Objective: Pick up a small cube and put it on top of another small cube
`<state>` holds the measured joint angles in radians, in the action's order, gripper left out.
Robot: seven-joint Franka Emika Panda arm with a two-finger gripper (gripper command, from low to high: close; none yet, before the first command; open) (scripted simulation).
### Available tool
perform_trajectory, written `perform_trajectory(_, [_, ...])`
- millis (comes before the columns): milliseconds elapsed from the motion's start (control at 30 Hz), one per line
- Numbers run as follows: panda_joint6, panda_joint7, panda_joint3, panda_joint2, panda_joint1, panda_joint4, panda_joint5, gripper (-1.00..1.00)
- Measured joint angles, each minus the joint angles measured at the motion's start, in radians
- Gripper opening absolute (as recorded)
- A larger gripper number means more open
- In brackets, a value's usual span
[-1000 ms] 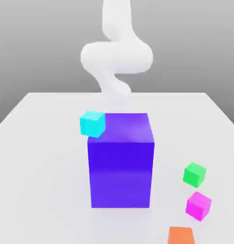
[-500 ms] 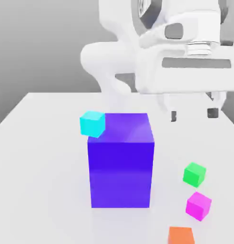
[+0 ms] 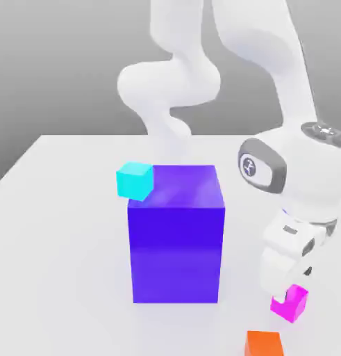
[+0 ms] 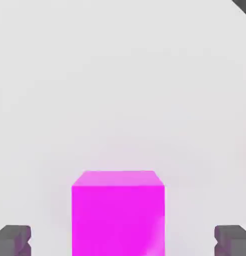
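The arm has been swung down over the magenta cube (image 4: 117,212), now being straddled by the wide-open fingers (image 4: 12,239); the grasp is being set up, nothing gripped yet

1. One large blue-purple block (image 3: 176,236) stands on the table (image 3: 62,229).
2. Three small cubes can be counted in the exterior view: one cyan cube (image 3: 135,181), one magenta cube (image 3: 292,304), and one orange cube (image 3: 264,344).
3. One of those three, the magenta one (image 4: 118,212), also appears in the hand view.
4. One white robot arm (image 3: 284,104).
5. One gripper (image 4: 123,240), with two dark fingertips (image 4: 12,240).
6. One white table.
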<state>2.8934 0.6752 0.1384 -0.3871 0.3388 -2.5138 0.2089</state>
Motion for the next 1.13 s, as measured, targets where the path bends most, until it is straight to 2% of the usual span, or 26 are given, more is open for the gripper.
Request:
perform_trajectory(33, [0.015,0.007,-0.009,-0.02,0.007,0.004,0.009,-1.0])
perform_trajectory(267, [0.012,0.008,-0.007,-0.016,0.006,0.003,0.011,-1.0])
perform_trajectory(433, [-0.112,-0.056,0.059,0.143,-0.042,-0.032,-0.075,-1.0])
perform_trajectory(600, [-0.166,-0.002,0.121,0.322,0.016,-0.153,-0.141,-1.0])
perform_trajectory(800, [-0.2,0.029,0.161,0.52,0.129,-0.309,-0.294,-1.0])
perform_trajectory(900, [-0.12,0.069,0.167,0.451,0.125,-0.321,-0.258,-1.0])
perform_trajectory(1000, [-0.02,0.143,0.146,0.343,0.118,-0.318,-0.155,-1.0])
perform_trajectory(1033, [0.007,0.168,0.131,0.313,0.126,-0.316,-0.121,1.0])
perform_trajectory(1133, [0.007,0.168,0.131,0.313,0.126,-0.316,-0.121,1.0])
